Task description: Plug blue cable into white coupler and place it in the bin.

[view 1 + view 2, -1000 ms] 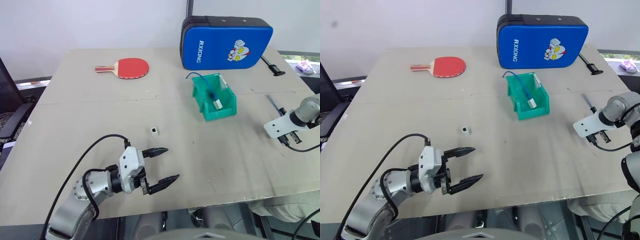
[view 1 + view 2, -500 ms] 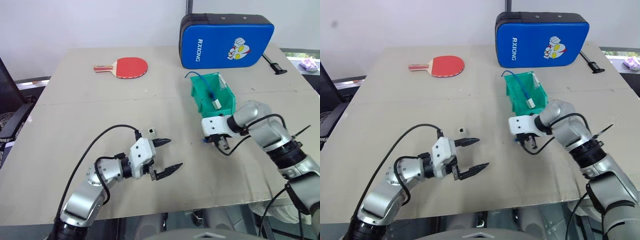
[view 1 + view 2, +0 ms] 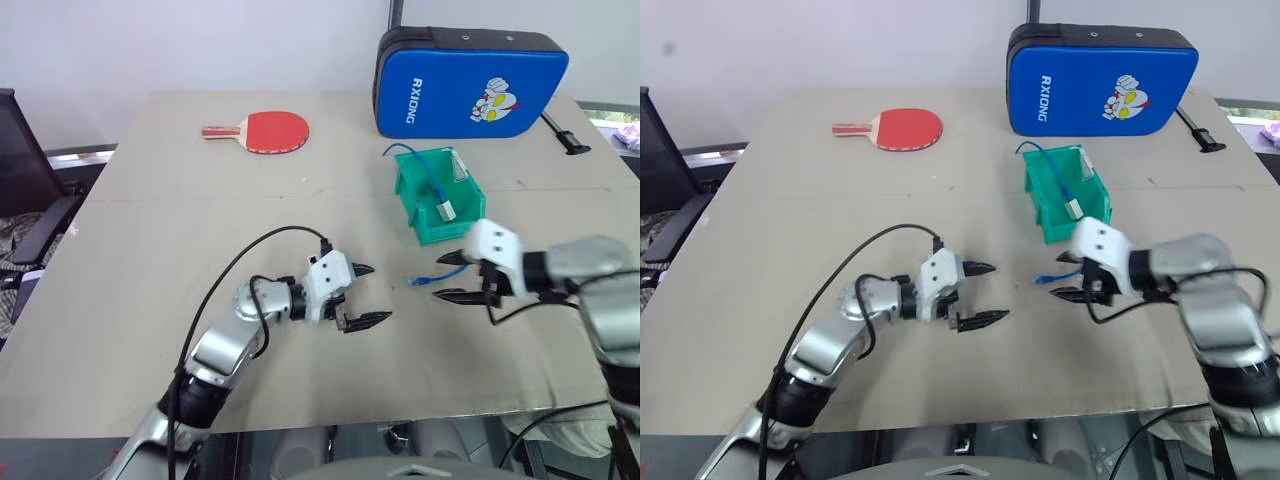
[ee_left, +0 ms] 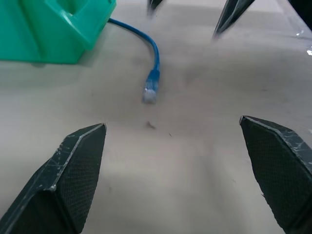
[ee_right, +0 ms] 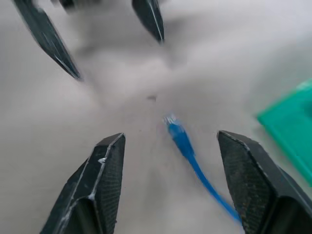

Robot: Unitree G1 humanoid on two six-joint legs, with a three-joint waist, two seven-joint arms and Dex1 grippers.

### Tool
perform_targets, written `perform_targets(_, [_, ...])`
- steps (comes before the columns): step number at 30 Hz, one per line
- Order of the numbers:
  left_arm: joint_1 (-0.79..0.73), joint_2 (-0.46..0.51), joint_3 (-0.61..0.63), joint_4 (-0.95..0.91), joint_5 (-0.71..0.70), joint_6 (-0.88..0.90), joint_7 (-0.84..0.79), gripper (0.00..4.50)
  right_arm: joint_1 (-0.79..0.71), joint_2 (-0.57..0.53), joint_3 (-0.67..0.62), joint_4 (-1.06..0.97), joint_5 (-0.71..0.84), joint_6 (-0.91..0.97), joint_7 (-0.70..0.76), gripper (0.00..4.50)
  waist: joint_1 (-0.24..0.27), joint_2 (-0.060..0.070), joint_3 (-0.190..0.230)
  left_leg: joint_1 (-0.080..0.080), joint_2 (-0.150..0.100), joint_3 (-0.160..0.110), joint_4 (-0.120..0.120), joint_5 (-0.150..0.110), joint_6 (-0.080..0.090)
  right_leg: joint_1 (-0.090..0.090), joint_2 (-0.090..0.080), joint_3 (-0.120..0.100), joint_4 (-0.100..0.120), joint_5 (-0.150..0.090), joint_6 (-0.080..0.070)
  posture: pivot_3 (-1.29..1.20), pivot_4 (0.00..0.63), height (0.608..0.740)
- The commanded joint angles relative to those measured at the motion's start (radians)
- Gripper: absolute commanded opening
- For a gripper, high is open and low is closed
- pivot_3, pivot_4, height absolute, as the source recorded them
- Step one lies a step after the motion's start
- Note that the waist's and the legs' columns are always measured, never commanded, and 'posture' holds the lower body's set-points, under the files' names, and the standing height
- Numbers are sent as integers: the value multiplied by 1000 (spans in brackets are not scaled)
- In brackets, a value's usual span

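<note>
Both pincers stand wide apart and hold nothing, we note: left pincer, right pincer. Between them on the bench we see the blue cable, its plug end loose, its other end running past the bin.

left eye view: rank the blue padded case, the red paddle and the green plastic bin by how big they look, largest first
1. The blue padded case lettered RXIONG, clearly largest.
2. The green plastic storage bin.
3. The red table-tennis paddle. The paddle is longer with its handle, the bin bulkier, and the bin sits nearer the camera.
</note>
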State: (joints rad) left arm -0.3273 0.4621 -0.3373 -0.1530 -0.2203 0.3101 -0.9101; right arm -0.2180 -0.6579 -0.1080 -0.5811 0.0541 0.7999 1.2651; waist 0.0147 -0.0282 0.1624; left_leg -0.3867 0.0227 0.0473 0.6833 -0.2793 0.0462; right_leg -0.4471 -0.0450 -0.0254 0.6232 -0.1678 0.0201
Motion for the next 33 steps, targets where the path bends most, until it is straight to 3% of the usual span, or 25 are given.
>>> perform_targets(1, [-77,-38,-30,43,39,26,14,4500,159,17,-154,-166,53,24,-102,2973,2,0,0,0,-1,-1,0,0,0,0,0,-1,0,-2,2,0,150,731])
perform_targets(7, [-228,-114,-97,169,111,73,15,4500,455,96,-347,-313,136,13,-208,2973,1,0,-1,2,-1,-1,2,0,0,2,-1,-1,2,-5,1,0,150,731])
perform_targets(10, [-298,-140,-129,245,146,71,-4,4500,532,128,-385,-361,166,-26,-262,4239,-4,0,-1,3,-1,-1,2,0,0,2,0,0,3,-5,1,0,150,731])
perform_targets(11, [-309,-144,-134,262,151,66,-11,4500,541,131,-383,-371,166,-40,-283,4444,-7,0,-1,3,-1,0,2,0,0,2,0,0,3,-5,1,0,150,731])
perform_targets(16, [-353,-154,-171,339,191,35,-58,4500,591,127,-378,-417,203,-49,-347,4444,-3,0,-1,3,-1,-1,1,0,0,2,1,0,3,-5,0,0,150,731])
perform_targets(26, [-357,-151,-189,409,239,-30,-118,26,629,115,-346,-447,242,-49,-474,4500,0,0,-1,2,-1,-1,1,0,0,2,0,0,2,-5,0,0,150,731])
perform_targets(31, [-328,-144,-134,376,166,-90,-185,26,604,175,-294,-454,318,29,-572,4500,-1,0,-1,2,0,-2,1,0,0,2,0,0,2,-5,0,0,150,731])
perform_targets(33, [-304,-140,-57,288,-3,37,-282,26,587,276,-294,-456,443,102,-637,4500,-1,0,-1,1,0,-2,1,0,0,1,0,-1,2,-5,0,0,150,731])
